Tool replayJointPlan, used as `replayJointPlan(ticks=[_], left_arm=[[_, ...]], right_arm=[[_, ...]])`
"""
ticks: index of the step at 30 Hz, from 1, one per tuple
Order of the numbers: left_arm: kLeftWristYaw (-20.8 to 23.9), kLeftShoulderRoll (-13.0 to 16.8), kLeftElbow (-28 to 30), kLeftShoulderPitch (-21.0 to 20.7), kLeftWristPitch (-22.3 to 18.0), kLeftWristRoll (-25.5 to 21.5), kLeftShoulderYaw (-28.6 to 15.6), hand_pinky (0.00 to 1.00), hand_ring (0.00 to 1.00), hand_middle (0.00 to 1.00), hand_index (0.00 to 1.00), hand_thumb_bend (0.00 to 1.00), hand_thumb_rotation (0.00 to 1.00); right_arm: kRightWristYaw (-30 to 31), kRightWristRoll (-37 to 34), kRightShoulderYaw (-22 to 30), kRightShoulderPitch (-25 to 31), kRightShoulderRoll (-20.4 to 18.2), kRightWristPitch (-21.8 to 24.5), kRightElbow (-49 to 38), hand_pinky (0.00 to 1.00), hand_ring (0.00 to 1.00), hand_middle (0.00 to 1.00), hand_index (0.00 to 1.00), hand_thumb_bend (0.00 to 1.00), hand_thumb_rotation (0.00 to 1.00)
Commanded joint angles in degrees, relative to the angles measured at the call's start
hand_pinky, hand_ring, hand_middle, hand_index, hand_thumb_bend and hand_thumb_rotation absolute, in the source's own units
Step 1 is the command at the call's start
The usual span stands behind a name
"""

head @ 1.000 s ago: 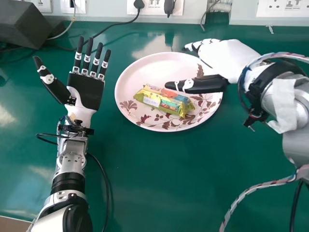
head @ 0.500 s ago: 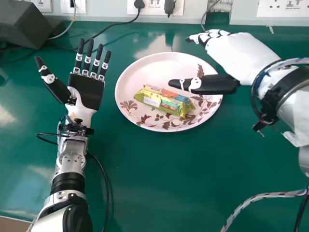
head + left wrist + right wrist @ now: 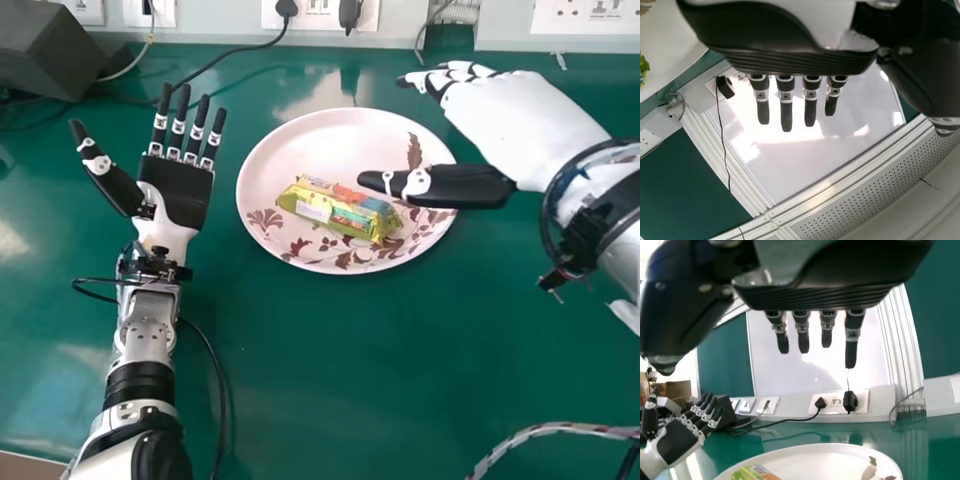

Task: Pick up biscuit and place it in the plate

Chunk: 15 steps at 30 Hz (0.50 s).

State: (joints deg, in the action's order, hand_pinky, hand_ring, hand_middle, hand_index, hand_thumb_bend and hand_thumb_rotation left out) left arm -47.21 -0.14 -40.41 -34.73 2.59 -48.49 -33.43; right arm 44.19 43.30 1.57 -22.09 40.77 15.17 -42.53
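The yellow-green biscuit packet (image 3: pixel 340 208) lies flat on the pink flowered plate (image 3: pixel 290 150), left of its middle in the head view. My right hand (image 3: pixel 530 120) is over the plate's right side, its thumb pointing at the packet but apart from it, its fingers extended. In the right wrist view my right hand (image 3: pixel 830 295) has straight fingers, with the packet (image 3: pixel 754 472) on the plate (image 3: pixel 815 452). Palm up, my left hand (image 3: pixel 178 190) is held in the air left of the plate, open and holding nothing; its fingers are straight in the left wrist view, where the left hand (image 3: pixel 790 55) also shows.
A dark box (image 3: pixel 55 50) stands at the back left of the green table (image 3: pixel 330 380). Black cables run from it to the wall sockets (image 3: pixel 320 14) behind the plate. A striped cable (image 3: pixel 540 432) lies at the front right.
My right hand has drawn back to the right, its thumb farther from the packet. The packet has stayed in place on the plate, and my left hand has hardly moved.
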Motion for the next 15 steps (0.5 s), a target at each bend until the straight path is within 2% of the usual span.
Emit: replayJointPlan(ticks=[1, 5, 9, 15], left_arm=[[0.7, -2.6, -2.7, 5.5, 0.1, -0.1, -0.4, 0.94, 0.90, 0.96, 1.00, 1.00, 0.78], [1.7, -2.9, -1.8, 5.8, -0.9, 0.4, -0.1, 0.96, 0.92, 0.97, 1.00, 1.00, 0.71], [1.5, -3.0, -1.4, 6.0, -1.1, 0.3, 0.1, 0.97, 0.94, 1.00, 1.00, 1.00, 0.77], [2.6, -3.4, -0.5, 6.4, -1.8, 0.7, 0.6, 0.98, 0.94, 1.00, 1.00, 1.00, 0.79]], right_arm=[[-0.7, -1.2, 1.2, 1.9, -1.3, 0.7, -1.7, 0.83, 0.95, 1.00, 1.00, 1.00, 0.64], [-1.6, -1.5, 2.1, 4.1, -2.7, 1.9, -3.4, 0.92, 0.99, 1.00, 1.00, 1.00, 0.66], [-1.0, -0.9, 2.9, 5.6, -2.8, 2.9, -5.3, 0.99, 1.00, 1.00, 1.00, 1.00, 0.67], [-1.3, -2.0, 4.6, 8.1, -3.1, 3.5, -7.9, 1.00, 1.00, 1.00, 1.00, 1.00, 0.67]])
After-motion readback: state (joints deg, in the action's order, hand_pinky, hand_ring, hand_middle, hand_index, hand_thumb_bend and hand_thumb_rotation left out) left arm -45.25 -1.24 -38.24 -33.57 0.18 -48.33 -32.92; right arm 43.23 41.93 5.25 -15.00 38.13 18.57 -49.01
